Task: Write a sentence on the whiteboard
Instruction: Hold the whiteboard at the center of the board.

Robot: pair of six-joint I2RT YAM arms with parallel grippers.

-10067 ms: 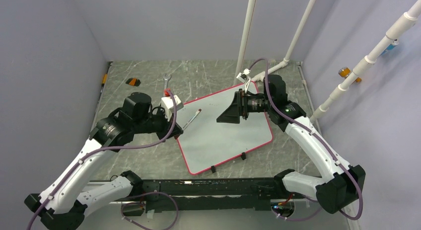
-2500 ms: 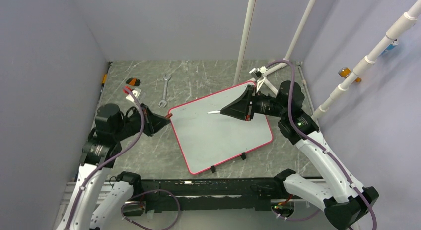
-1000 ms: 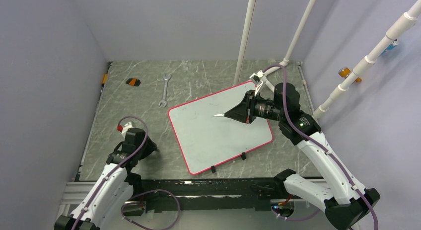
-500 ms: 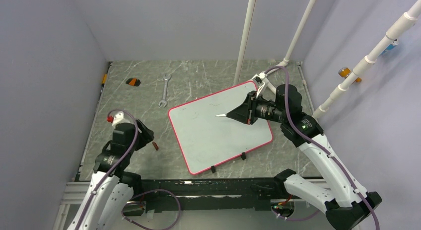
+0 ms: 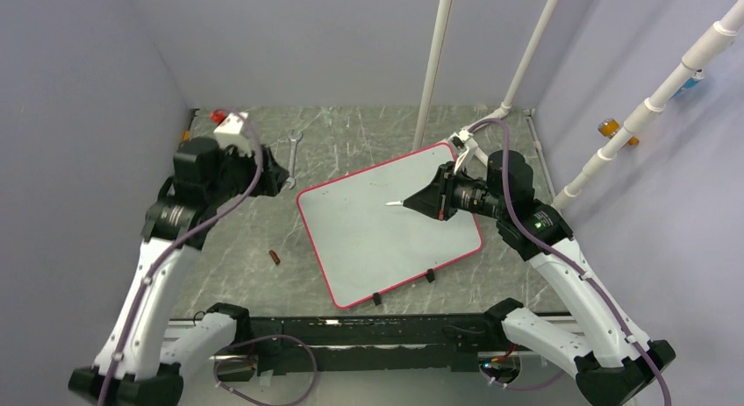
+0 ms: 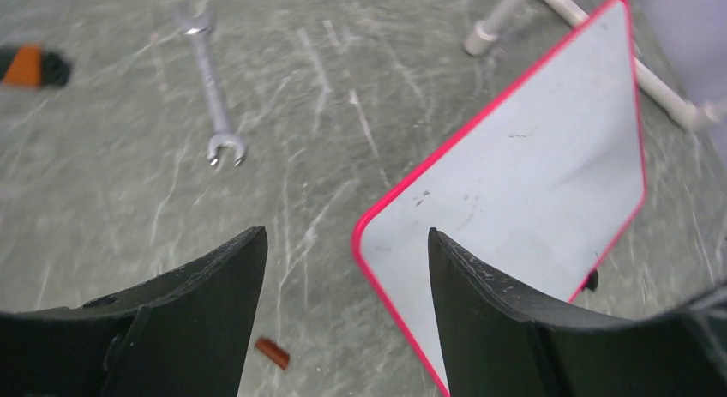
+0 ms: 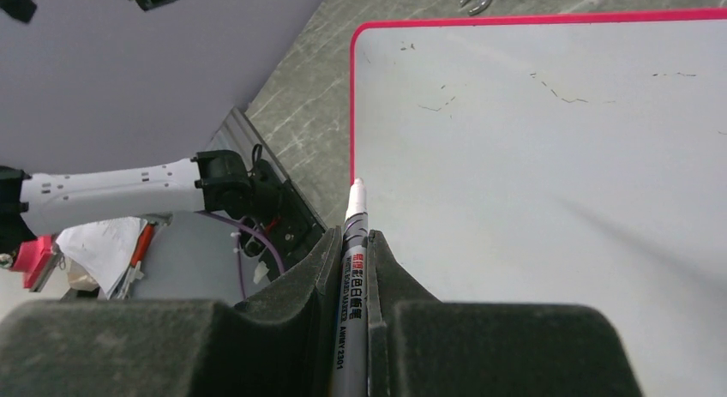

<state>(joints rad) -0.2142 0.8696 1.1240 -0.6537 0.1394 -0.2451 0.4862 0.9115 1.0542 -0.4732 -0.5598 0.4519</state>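
Note:
The whiteboard [image 5: 386, 239] lies flat on the table at an angle, white with a thin red-pink frame, also seen in the left wrist view [image 6: 531, 183] and the right wrist view [image 7: 531, 157]. No sentence shows on it, only a few faint specks. My right gripper [image 5: 432, 198] [image 7: 354, 236] is shut on a grey-white marker [image 7: 353, 268], uncapped, its tip [image 5: 392, 203] pointing left over the board; whether it touches I cannot tell. My left gripper [image 5: 279, 180] [image 6: 345, 236] hangs open and empty above the board's far left corner. A small dark red cap [image 5: 275, 257] [image 6: 273, 352] lies on the table left of the board.
A steel wrench [image 6: 213, 80] lies on the table behind the left gripper. An orange-and-black piece [image 6: 30, 64] sits at the far left. White pipes [image 5: 434, 64] rise behind the board's far corner. Grey walls close in the table on three sides.
My left arm has swung up from the near left edge to the back left, its jaws wider. The cap now lies alone on the table. The right gripper with the marker barely moved.

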